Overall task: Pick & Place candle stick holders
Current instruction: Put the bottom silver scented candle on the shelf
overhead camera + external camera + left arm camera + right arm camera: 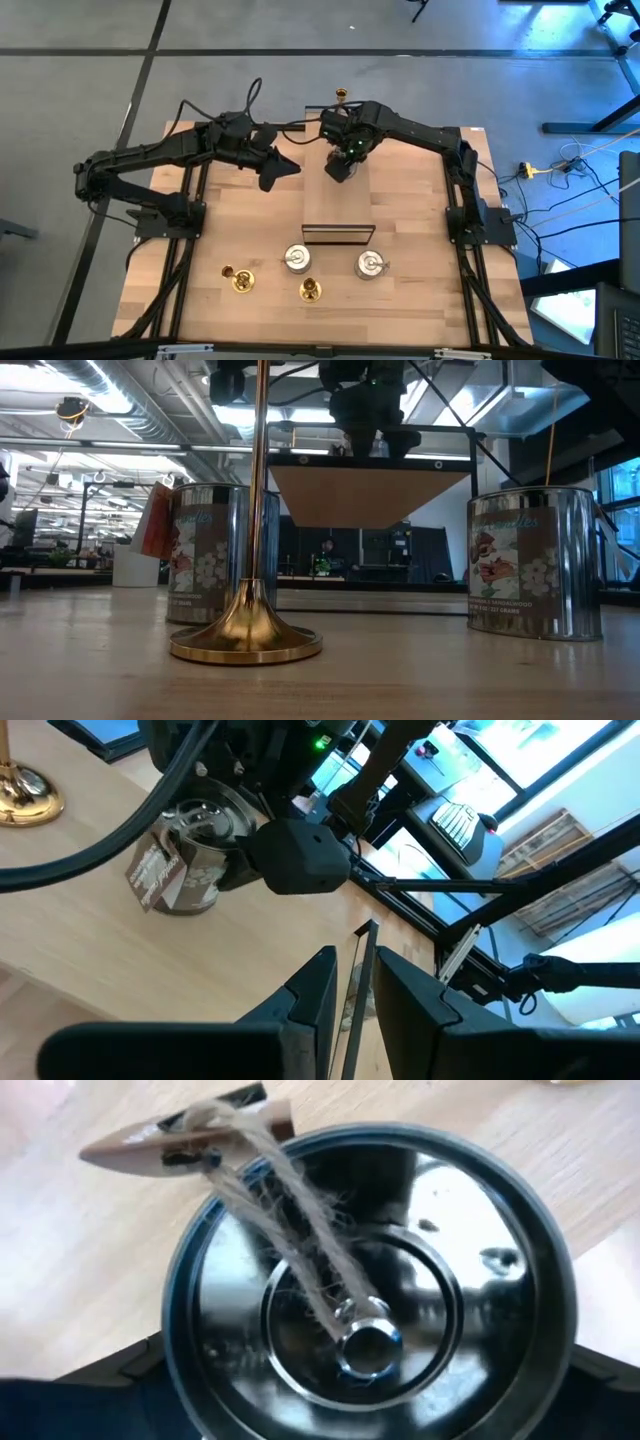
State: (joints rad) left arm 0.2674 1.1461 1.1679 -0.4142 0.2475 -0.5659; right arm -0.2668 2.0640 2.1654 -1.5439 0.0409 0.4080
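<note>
A silver tin [370,1270] sits at the far middle of the table [400,200], clasped between the spread fingers of the right gripper [341,168]. Just left of it, the left gripper [278,171] hovers clenched and empty. Two holders and two more tins stand along the near edge.

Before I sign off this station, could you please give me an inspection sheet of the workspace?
Surface: wooden table with a raised wooden shelf at its centre.
Job's things: brass holders near the front, another at the far edge; silver tins in front of the shelf.
Clutter: nothing seen.
Grippers: right gripper over the shelf, fingers around a third tin; left gripper beside it, empty, fingers nearly together.
Cables: black loops over the left arm; floor leads to the right.
Surroundings: grey floor.
</note>
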